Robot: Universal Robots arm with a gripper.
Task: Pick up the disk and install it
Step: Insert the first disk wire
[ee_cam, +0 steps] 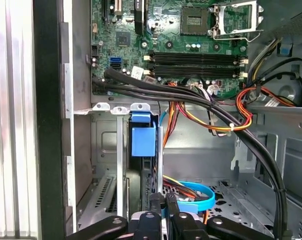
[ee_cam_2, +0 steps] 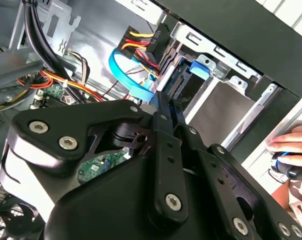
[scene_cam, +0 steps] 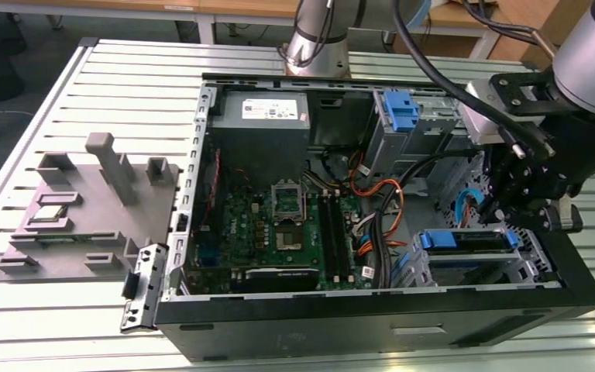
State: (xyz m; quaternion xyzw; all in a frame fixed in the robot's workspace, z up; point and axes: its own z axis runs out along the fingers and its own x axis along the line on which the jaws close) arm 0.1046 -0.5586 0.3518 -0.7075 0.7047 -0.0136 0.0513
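The disk (scene_cam: 468,242) sits in the drive cage at the near corner of the open computer case (scene_cam: 380,325), on the exterior view's right, with its blue plastic rail facing up. In the first wrist view I see the disk (ee_cam: 143,142) edge-on in its slot, blue tab showing. My gripper (scene_cam: 522,211) hangs just beside and above the cage. In both wrist views its fingers lie pressed together with nothing between them: gripper (ee_cam_2: 160,98), gripper (ee_cam: 164,204). The disk's blue tab (ee_cam_2: 201,67) lies just past the fingertips.
A blue ribbon cable (ee_cam_2: 128,80) and orange, red and yellow wires (ee_cam: 211,117) run close to the cage. The motherboard (scene_cam: 276,225), a grey power-supply box (scene_cam: 261,116) and a spare blue bracket (scene_cam: 401,108) are inside the case. A person's hand (ee_cam_2: 291,147) rests outside it.
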